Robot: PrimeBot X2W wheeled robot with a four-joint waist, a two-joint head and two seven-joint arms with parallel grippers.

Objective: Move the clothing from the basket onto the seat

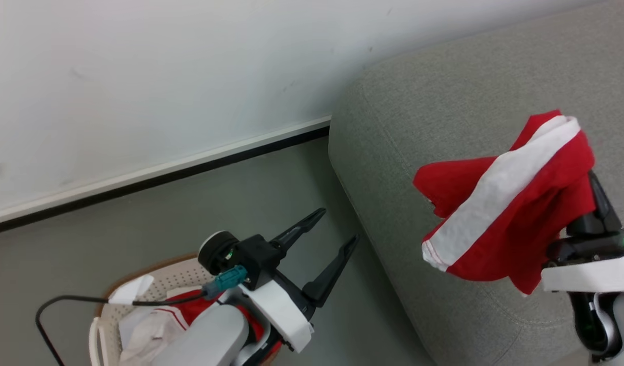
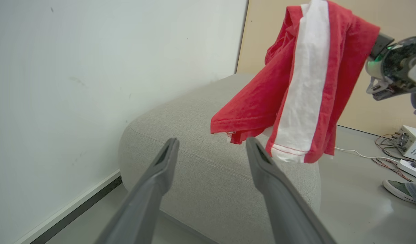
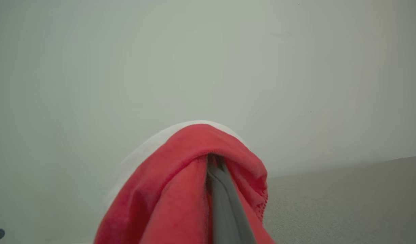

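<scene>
Right arm raised over the sofa [image 1: 444,91], right gripper [image 3: 213,161] clamped on a red garment [image 1: 520,223] with a wide white band, cloth hanging above the cushion, left gripper [image 1: 337,226] spread wide over the floor beside the basket [image 1: 174,277], second red garment [image 1: 200,305] bunched inside.

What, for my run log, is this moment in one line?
right claw: shut on garment, held over sofa | left claw: open, empty | second garment: in basket
</scene>
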